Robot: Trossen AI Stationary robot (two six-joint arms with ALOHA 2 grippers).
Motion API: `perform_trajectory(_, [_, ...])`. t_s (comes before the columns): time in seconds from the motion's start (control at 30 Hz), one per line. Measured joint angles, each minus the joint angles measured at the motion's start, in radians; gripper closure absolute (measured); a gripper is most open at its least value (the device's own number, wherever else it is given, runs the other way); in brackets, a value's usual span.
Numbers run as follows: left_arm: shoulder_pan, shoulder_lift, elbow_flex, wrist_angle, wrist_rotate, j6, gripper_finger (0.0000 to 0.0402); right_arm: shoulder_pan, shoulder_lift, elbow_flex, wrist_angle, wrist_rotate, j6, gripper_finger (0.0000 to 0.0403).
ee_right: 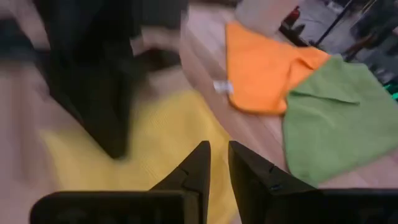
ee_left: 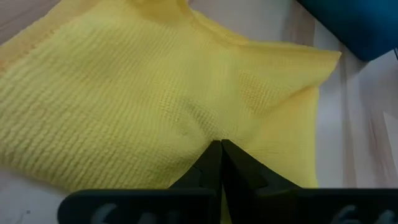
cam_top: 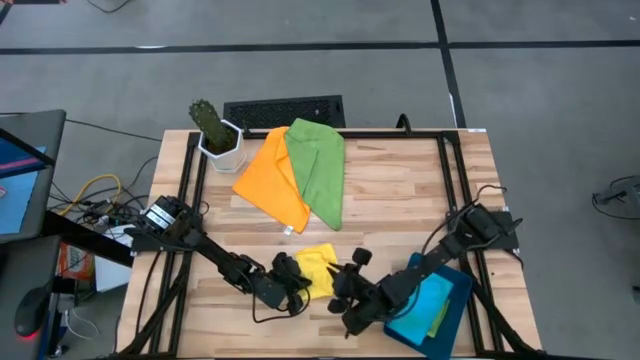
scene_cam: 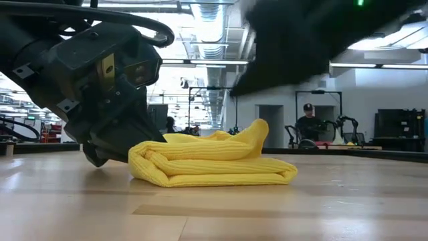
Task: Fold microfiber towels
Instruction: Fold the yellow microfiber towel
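Note:
A folded yellow towel lies on the wooden table near its front edge. My left gripper comes at it from the table's left, shut, its tips on the cloth. My right gripper hangs above the towel's right side, its fingers a narrow gap apart with nothing between them; the low view shows it only as a dark blur overhead. An orange towel and a green towel lie spread at the back, the green overlapping the orange. My left gripper rests its shut fingertips on the yellow towel's top layer, slanting down from the table's left side. Creases run out from the tips across the cloth. The towel stays folded on the table. I cannot tell whether any cloth is nipped between the tips.
A dark teal tray at the front right holds a blue towel and a green one. A potted cactus and a black keyboard stand at the back edge. Bare wood lies between the yellow towel and the spread towels.

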Motion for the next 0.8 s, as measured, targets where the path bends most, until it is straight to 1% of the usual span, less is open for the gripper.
perform_trajectory(0.03, [0.001, 0.001, -0.001, 0.009, 0.0, 0.005, 0.0402, -0.008, 0.014, -0.004, 0.0, -0.007, -0.015, 0.0321])
perform_trajectory(0.1, [0.001, 0.001, -0.001, 0.017, 0.001, 0.016, 0.0401, -0.029, 0.05, -0.001, 0.054, -0.025, -0.022, 0.0321])
perform_trajectory(0.23, [0.002, 0.002, -0.002, 0.031, 0.005, 0.018, 0.0401, -0.068, 0.099, -0.001, 0.054, -0.058, -0.017, 0.0321])
perform_trajectory(0.37, [0.002, 0.001, -0.002, 0.035, 0.021, 0.02, 0.0401, -0.11, 0.117, -0.002, -0.011, -0.088, 0.01, 0.0321])
perform_trajectory(0.5, [0.002, -0.001, -0.002, 0.04, 0.025, 0.026, 0.0401, -0.14, 0.121, -0.002, -0.131, -0.087, 0.121, 0.0321])
perform_trajectory(0.57, [0.002, -0.002, -0.002, 0.042, 0.025, 0.026, 0.0401, -0.141, 0.108, -0.002, -0.181, -0.08, 0.138, 0.0321])
perform_trajectory(0.67, [0.002, -0.002, -0.002, 0.044, 0.025, 0.035, 0.0401, -0.123, 0.081, -0.003, -0.195, -0.053, 0.139, 0.0321])
perform_trajectory(0.73, [0.002, -0.007, -0.002, 0.047, 0.021, 0.049, 0.0401, -0.099, 0.051, -0.003, -0.169, -0.03, 0.139, 0.0321])
perform_trajectory(0.8, [0.003, -0.014, -0.002, 0.052, 0.018, 0.059, 0.0401, -0.066, 0.029, -0.002, -0.131, -0.029, 0.126, 0.0321])
